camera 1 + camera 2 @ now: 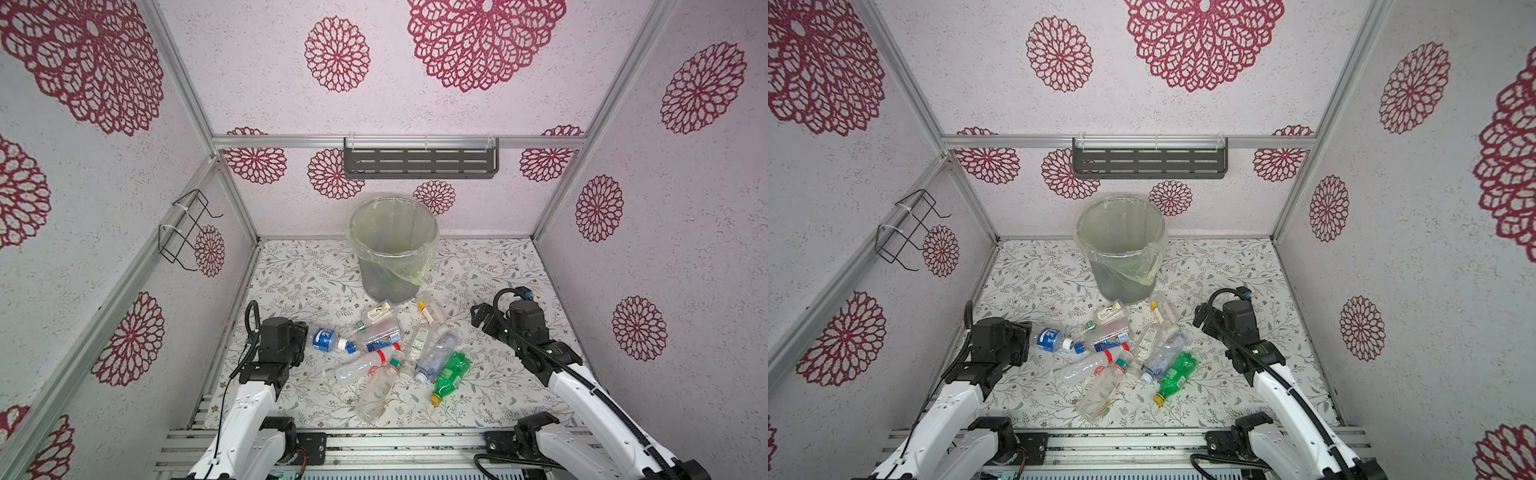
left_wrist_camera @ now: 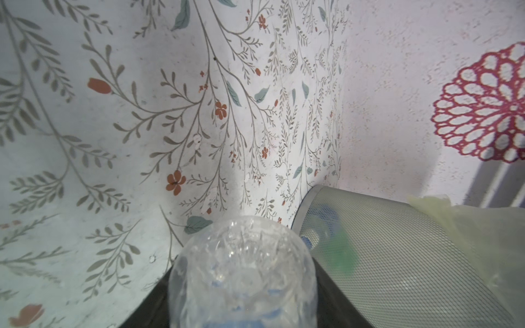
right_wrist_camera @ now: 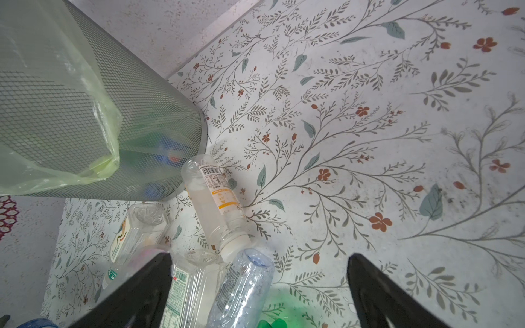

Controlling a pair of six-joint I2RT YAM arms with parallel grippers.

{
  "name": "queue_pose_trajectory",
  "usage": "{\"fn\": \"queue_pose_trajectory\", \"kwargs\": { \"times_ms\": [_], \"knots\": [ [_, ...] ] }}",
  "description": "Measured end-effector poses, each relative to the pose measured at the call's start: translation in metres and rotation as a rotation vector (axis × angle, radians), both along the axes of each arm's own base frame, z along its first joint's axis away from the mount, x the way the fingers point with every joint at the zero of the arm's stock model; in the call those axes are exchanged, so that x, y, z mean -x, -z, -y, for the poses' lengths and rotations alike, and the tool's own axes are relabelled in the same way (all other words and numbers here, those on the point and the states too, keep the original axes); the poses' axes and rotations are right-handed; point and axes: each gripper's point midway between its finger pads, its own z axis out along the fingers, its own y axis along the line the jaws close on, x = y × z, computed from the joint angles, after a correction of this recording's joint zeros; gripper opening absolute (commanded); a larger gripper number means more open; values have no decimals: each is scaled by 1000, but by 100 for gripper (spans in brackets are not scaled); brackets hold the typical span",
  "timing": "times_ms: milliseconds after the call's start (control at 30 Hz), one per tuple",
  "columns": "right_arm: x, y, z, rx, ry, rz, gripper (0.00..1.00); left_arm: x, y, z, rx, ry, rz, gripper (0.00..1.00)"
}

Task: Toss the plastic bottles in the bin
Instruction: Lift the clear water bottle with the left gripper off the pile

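Snugly between the left jaws — 1 bottle (image 2: 241, 272).

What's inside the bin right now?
Through the wall of the mesh bin, a blue shape and a green shape show near its bottom, blurred, likely bottles. Count unclear: mesh and liner bag obscure them, and in both top views the near wall hides the floor.

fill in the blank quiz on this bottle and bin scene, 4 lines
The left gripper holds a clear bottle with a ____ label.
The right gripper is ____ and holds nothing.
The green bottle has a ____ cap.
The bin stands ____, not tipped over.
Missing words: blue; open; yellow; upright
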Motion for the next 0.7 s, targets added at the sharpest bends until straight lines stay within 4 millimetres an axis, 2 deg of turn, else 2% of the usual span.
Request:
{"fn": "queue_pose_trajectory", "kwargs": {
  "times_ms": [200,433,700],
  "knots": [
    [-1,3,0,-2,2,-9,99,-4,-16,6,11,38,39,57],
    [-2,4,-1,-4,3,-12,99,-23,-62,14,-35,126,135,57],
    [-1,4,-2,-15,4,-15,99,-43,-89,30,-57,251,195,57]
  ]
}}
